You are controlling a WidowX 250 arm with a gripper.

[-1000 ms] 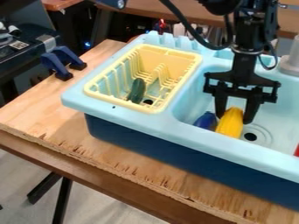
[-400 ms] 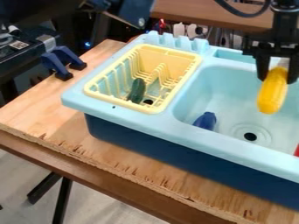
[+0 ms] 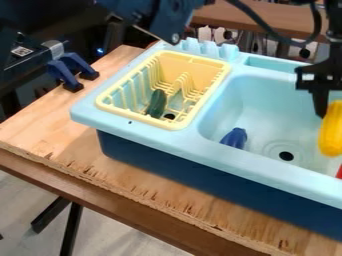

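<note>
Over at the right edge of the camera view, the black gripper [image 3: 332,111] has the yellow corn [image 3: 330,135] clamped, from what I can tell. One finger is up against the corn's side, and the corn hangs lengthwise below it, close to upright, over the sink [image 3: 267,95].

I'd call this the carrying step: corn's picked up, not set down. IMO the next move calls for a steady squeeze and enough height that the low end doesn't clip the rim or the red thing [image 3: 340,172] just below. Can't tell how deep the grip goes, so a slip or swing is possible.

As for the rest, the blue thing [image 3: 234,138] lies in the basin beside the drain [image 3: 286,156], well apart from the gripper, and the cucumber [image 3: 156,103] is in the yellow rack [image 3: 194,58], even farther off.
</note>
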